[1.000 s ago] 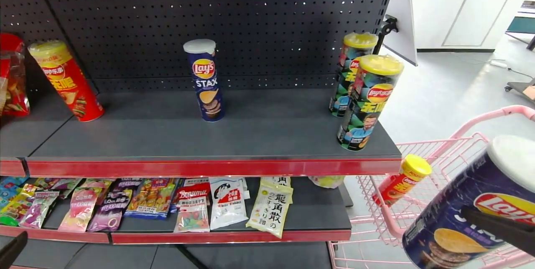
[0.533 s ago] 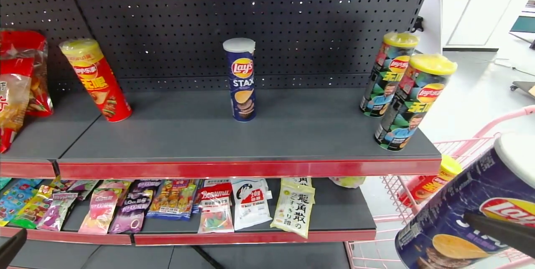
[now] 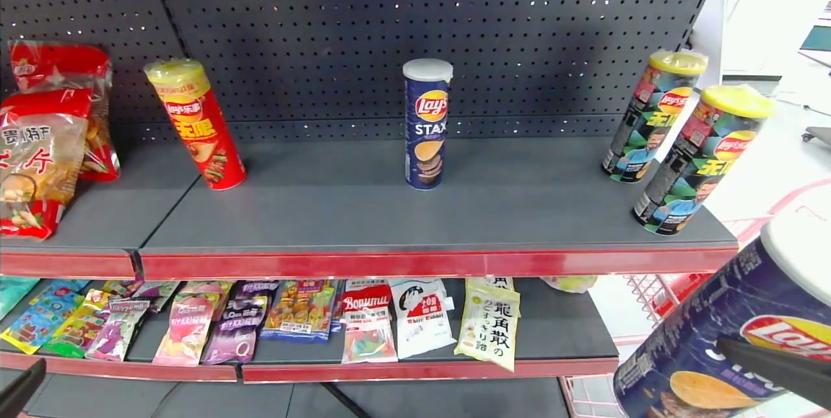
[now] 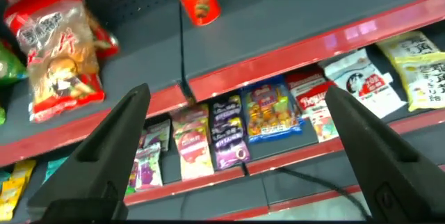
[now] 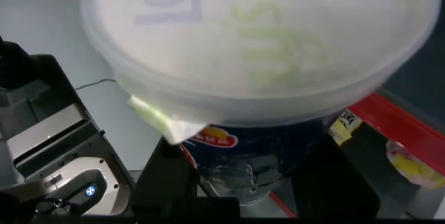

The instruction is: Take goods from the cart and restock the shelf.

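Right now the right tool (image 5: pixel 250 189) is clamping a blue chip can (image 3: pixel 727 327), its dark fingers (image 3: pixel 776 366) pressing on opposite sides of the body. The can is hanging tilted at the robot's near right, off the shelf, in front of and below the right end of the upper shelf board (image 3: pixel 389 217). Its pale plastic lid (image 5: pixel 257 29) is facing the right wrist camera.

The left tool (image 4: pixel 236 92) is hovering with its two fingers spread wide and nothing between them. It is pointing toward the red front edge of the shelf, with a row of candy packets (image 3: pixel 298 314) lying on the lower shelf board (image 3: pixel 558 327) beyond it.

On the upper board, a matching blue can (image 3: pixel 426 124) is standing upright near the middle, close to the pegboard back (image 3: pixel 389 28). To its left, well apart, a red can (image 3: pixel 195 122) with a yellow lid is showing tilted. Red snack bags (image 3: pixel 39 158) are sitting at the far left. At the right end, two green-and-black cans with yellow lids are standing just beside each other, one behind (image 3: pixel 652 116) and one nearer the front edge (image 3: pixel 704 161).

A pink cart (image 3: pixel 805 189) is showing past the shelf's right end, behind the held can.
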Controlling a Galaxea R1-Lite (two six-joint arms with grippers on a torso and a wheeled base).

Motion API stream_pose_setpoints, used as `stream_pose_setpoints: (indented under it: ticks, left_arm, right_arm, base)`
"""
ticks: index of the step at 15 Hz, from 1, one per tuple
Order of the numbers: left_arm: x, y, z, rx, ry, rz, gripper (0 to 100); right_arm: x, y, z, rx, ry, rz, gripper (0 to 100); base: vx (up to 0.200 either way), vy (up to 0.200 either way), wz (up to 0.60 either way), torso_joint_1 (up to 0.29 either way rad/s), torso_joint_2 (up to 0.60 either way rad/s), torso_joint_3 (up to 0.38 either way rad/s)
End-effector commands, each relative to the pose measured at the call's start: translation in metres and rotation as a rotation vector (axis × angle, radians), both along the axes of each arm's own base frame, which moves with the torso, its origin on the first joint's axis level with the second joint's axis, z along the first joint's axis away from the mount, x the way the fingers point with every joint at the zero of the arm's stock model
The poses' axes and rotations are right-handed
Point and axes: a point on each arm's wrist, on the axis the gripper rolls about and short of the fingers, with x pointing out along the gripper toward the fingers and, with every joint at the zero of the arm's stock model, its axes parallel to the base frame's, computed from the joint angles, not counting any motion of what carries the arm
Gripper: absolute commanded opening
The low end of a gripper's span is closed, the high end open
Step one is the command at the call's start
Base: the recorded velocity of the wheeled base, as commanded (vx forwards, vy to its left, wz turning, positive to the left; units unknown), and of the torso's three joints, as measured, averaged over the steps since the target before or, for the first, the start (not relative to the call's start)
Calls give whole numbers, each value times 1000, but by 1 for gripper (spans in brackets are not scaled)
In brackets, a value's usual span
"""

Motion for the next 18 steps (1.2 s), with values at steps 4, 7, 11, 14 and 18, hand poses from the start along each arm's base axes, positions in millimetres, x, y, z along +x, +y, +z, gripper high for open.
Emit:
stream_pose_setpoints:
  ticks: [4, 7, 11, 14, 18]
  left_arm:
    - [2, 0, 0, 2, 9, 24, 100]
    - [2, 0, 0, 2, 8, 5, 100]
    - [8, -1, 0, 8, 36, -31, 100]
    - [10, -1, -1, 9, 50, -39, 100]
    - [10, -2, -1, 10, 50, -68, 100]
  right_arm:
    - [-1, 0, 1, 3, -8, 3, 0]
    - [-1, 0, 1, 3, -7, 3, 0]
    - [0, 0, 0, 2, -4, 5, 0]
    - [0, 0, 0, 2, -4, 3, 0]
    - [0, 0, 0, 0, 0, 3, 0]
  base:
    - [200, 0, 0, -5, -2, 6]
    - [67, 0, 0, 4, -1, 2]
    - [0, 0, 0, 0, 0, 0]
    - [133, 0, 0, 5, 3, 3]
    - [0, 0, 0, 0, 0, 0]
